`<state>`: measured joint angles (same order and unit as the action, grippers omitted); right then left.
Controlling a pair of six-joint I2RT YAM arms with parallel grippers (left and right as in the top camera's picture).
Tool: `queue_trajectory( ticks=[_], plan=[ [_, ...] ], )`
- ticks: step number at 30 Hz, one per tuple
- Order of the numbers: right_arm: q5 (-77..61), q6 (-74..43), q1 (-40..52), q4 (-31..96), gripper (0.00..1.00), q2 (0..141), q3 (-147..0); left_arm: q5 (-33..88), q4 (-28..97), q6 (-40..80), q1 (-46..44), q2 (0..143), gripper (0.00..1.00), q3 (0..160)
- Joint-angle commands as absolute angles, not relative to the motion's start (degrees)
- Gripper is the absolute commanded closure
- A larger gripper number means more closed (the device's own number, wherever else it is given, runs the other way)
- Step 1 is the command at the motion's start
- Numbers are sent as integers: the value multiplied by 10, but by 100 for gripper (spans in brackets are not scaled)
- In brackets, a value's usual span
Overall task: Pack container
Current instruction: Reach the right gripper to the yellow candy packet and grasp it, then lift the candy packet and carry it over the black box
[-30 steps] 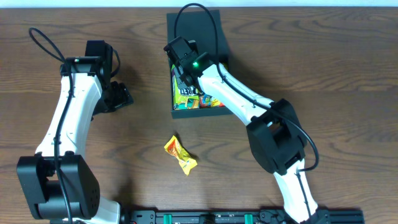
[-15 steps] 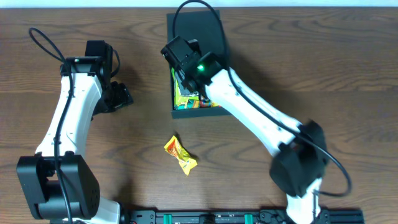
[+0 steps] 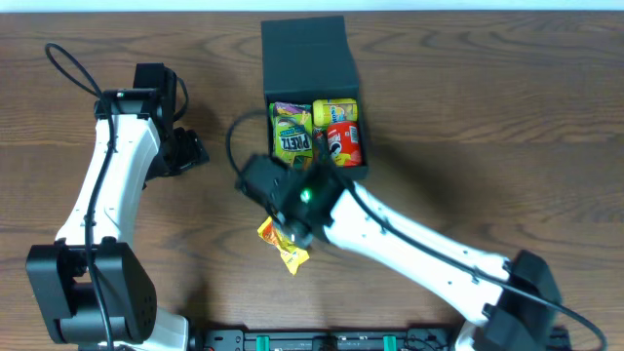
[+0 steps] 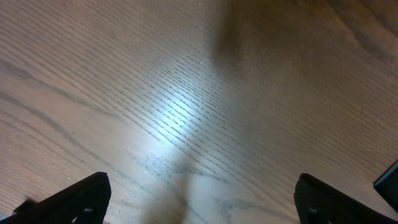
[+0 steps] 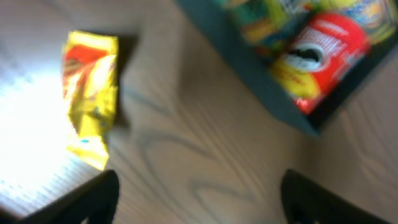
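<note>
Overhead view: container (image 3: 304, 54) at the far middle of the table (image 3: 487, 117), hinged lid folded open behind it.
Contents: green packet (image 3: 292, 136), yellow packet (image 3: 334, 110) and red can (image 3: 343, 144), packed side by side.
Loose item: crumpled yellow wrapper (image 3: 283, 244) on the wood, near the container's front wall but apart from it.
Right gripper (image 5: 199, 186): fingers spread wide, above wood between wrapper and container.
Left gripper (image 4: 202, 186): fingers apart, over wood well left of the container.

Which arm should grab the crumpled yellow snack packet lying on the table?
Right arm: its open jaws hover near the crumpled yellow snack packet, visible in its wrist view. The left arm is far off, seeing mostly table.
</note>
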<state>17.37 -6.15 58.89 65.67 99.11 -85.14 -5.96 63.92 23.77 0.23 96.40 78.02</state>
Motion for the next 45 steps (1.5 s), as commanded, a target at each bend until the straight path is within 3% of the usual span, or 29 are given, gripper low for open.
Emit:
queue_trajectory(
  ticks=[1,6,15,31,36,40,45],
  plan=[
    [116,-40,613,606,7,945,-785,-59,641,240,4,966,5,778],
    [5,-40,634,495,1,936,-704,-59,641,240,4,967,5,778],
    [-1,-25,622,316,1,947,-602,-59,641,240,4,967,5,778],
    [-39,-12,573,274,2,1045,-604,-59,641,240,4,967,5,778],
    [-39,-17,573,264,12,1056,-604,-59,641,240,4,967,5,778],
    [-39,-27,573,264,33,1061,-604,-59,641,240,4,966,5,778],
    [-39,-29,573,261,45,1062,-604,-59,641,240,4,967,5,778]
  ],
)
